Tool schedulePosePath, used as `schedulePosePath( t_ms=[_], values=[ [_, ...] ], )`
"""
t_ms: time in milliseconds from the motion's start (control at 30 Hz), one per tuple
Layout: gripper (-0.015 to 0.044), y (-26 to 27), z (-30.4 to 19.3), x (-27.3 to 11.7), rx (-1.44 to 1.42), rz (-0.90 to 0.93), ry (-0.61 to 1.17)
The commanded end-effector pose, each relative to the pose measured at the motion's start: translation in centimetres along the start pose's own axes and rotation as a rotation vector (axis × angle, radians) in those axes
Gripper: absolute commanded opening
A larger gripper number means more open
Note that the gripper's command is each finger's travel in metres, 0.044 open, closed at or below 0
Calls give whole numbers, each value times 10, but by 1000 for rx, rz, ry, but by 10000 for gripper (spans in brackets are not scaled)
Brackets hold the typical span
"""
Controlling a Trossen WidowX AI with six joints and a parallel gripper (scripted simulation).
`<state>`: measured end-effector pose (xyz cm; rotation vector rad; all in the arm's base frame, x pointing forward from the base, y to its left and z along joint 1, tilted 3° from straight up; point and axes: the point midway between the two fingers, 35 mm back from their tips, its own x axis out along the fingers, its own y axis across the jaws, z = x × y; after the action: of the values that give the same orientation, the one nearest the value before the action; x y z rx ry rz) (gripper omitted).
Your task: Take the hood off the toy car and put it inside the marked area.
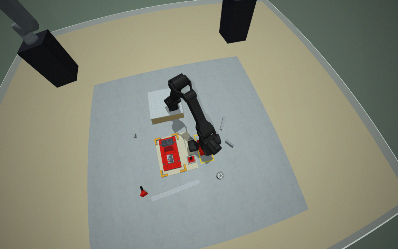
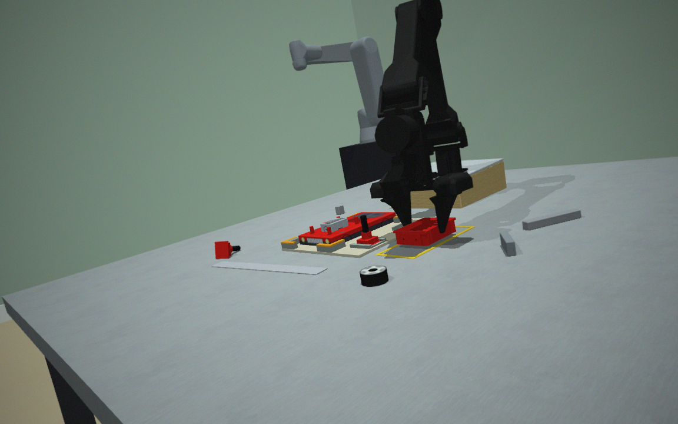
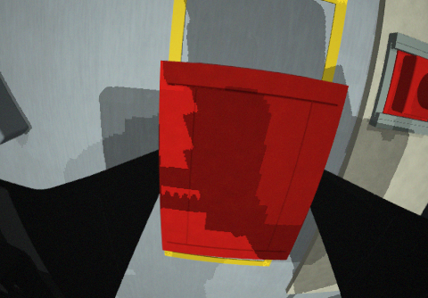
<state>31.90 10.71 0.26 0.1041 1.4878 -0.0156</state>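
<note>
The red hood (image 1: 201, 149) (image 2: 416, 235) (image 3: 232, 155) is off the toy car (image 1: 174, 163) (image 2: 307, 234). My gripper (image 2: 425, 227) (image 3: 238, 167) is shut on the hood, one finger on each long side. The hood hangs level and very low over the yellow outline of the marked area (image 1: 207, 161) (image 2: 395, 257) (image 3: 178, 26). Whether it touches the table I cannot tell. In the wrist view the outline shows beyond the hood's far end and a thin strip of it at the near end. The outline's long sides beside the hood are hidden there.
A red piece with a black stick (image 1: 190, 159) (image 2: 366, 238) stands on the cream board beside the marked area. A wheel (image 1: 219, 175) (image 2: 374, 277) lies in front. Grey bars (image 1: 229, 143) (image 2: 551, 219) lie on the other side. A flat strip (image 1: 175, 189) (image 2: 269, 268) lies in front of the board.
</note>
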Motion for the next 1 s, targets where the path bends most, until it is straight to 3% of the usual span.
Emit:
schedulePosePath(
  t_ms=[0, 300, 833, 967],
  values=[
    [0, -1, -1, 4, 3, -8, 5],
    [0, -1, -1, 6, 3, -8, 5],
    [420, 0, -1, 4, 0, -2, 4],
    [440, 1, 2, -19, 0, -4, 7]
  ],
)
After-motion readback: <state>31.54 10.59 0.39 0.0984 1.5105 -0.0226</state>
